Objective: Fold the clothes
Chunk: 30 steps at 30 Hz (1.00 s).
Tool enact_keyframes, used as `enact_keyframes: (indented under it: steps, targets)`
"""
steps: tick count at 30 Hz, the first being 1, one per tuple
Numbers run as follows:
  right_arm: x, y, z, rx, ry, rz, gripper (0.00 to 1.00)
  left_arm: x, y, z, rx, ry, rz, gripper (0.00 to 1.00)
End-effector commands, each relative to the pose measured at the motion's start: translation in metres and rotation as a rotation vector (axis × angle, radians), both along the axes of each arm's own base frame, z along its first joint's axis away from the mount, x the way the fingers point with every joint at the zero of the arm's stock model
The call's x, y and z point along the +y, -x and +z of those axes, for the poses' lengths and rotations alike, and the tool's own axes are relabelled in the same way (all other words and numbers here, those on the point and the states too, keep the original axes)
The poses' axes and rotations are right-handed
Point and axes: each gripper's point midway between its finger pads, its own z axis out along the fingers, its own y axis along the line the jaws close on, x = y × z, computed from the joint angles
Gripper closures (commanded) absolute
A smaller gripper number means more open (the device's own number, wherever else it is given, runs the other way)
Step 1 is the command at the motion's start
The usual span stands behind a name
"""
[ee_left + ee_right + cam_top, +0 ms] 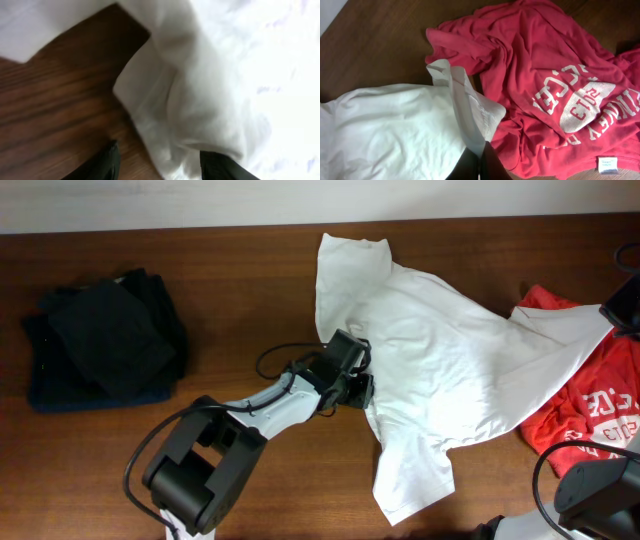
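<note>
The white T-shirt (440,370) lies crumpled and unfolded, spread from the upper centre of the overhead frame down to the lower centre, with one sleeve pointing up and one corner drawn out toward the right edge. Its cloth is plain and creased in soft folds. Under its right side lies a red shirt (590,400) with white printed lettering, also rumpled. A pile of dark clothes (100,340) sits well apart at the left.

The worktop (250,280) is dark brown wood with a visible grain. A pale wall (300,200) runs along the top of the frame.

The left hand (352,380) sits at the T-shirt's left edge, in the middle of the frame. In its wrist view its fingers (107,165) stand spread apart, with a thick fold of white cloth between them, not pinched. The right hand (477,167) is at the right edge of the overhead frame, clenched on the drawn-out corner of the T-shirt, above the red shirt.
</note>
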Motion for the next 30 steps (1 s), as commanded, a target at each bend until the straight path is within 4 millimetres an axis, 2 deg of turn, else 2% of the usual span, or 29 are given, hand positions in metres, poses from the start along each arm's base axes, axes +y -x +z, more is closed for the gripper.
enact_keyframes:
  steps: [1, 4, 7, 9, 12, 13, 16, 20, 21, 23, 24, 26, 29, 30]
  targets:
    - [-0.001, 0.000, 0.006, -0.006, 0.023, 0.003, 0.96, 0.006, 0.028, -0.044, 0.117, -0.066, 0.007, 0.68]
    - [-0.001, 0.000, 0.006, -0.006, 0.023, 0.003, 0.96, 0.004, 0.030, -0.044, 0.127, -0.055, 0.000, 0.98]
    - [-0.001, 0.000, 0.006, -0.006, 0.024, 0.003, 0.96, 0.009, 0.028, -0.044, 0.137, -0.065, 0.009, 0.99]
    - [-0.001, 0.000, 0.006, -0.006, 0.023, 0.003, 0.96, 0.038, 0.016, -0.041, 0.148, -0.141, 0.083, 0.99]
    - [-0.001, 0.000, 0.006, -0.006, 0.022, 0.003, 0.96, 0.108, -0.021, -0.017, 0.106, -0.272, 0.244, 0.99]
    - [0.001, 0.001, 0.006, -0.005, 0.016, 0.005, 0.96, 0.124, -0.031, -0.009, 0.088, -0.278, 0.267, 0.99]
    - [0.021, -0.002, -0.002, 0.009, -0.057, 0.052, 0.96, 0.179, -0.063, 0.019, 0.041, -0.247, 0.392, 0.99]
    - [0.037, -0.013, -0.019, 0.060, -0.076, 0.100, 0.96, 0.228, -0.077, 0.021, 0.055, -0.239, 0.513, 0.99]
    - [0.039, -0.015, -0.024, 0.073, -0.080, 0.108, 0.96, 0.231, -0.078, 0.021, 0.060, -0.229, 0.520, 0.93]
    - [0.042, -0.018, -0.031, 0.102, -0.077, 0.118, 0.96, 0.226, -0.077, 0.021, 0.074, -0.193, 0.485, 0.61]
    - [0.043, -0.017, -0.036, 0.123, -0.078, 0.121, 0.96, 0.220, -0.073, 0.021, 0.097, -0.166, 0.466, 0.39]
    - [0.046, -0.016, -0.045, 0.158, -0.093, 0.129, 0.96, 0.205, -0.050, 0.021, 0.198, -0.108, 0.397, 0.32]
    - [0.047, -0.015, -0.050, 0.177, -0.103, 0.129, 0.96, 0.195, -0.017, 0.020, 0.352, -0.069, 0.365, 0.31]
    - [0.047, -0.014, -0.051, 0.178, -0.104, 0.129, 0.96, 0.182, -0.002, 0.021, 0.413, -0.028, 0.331, 0.31]
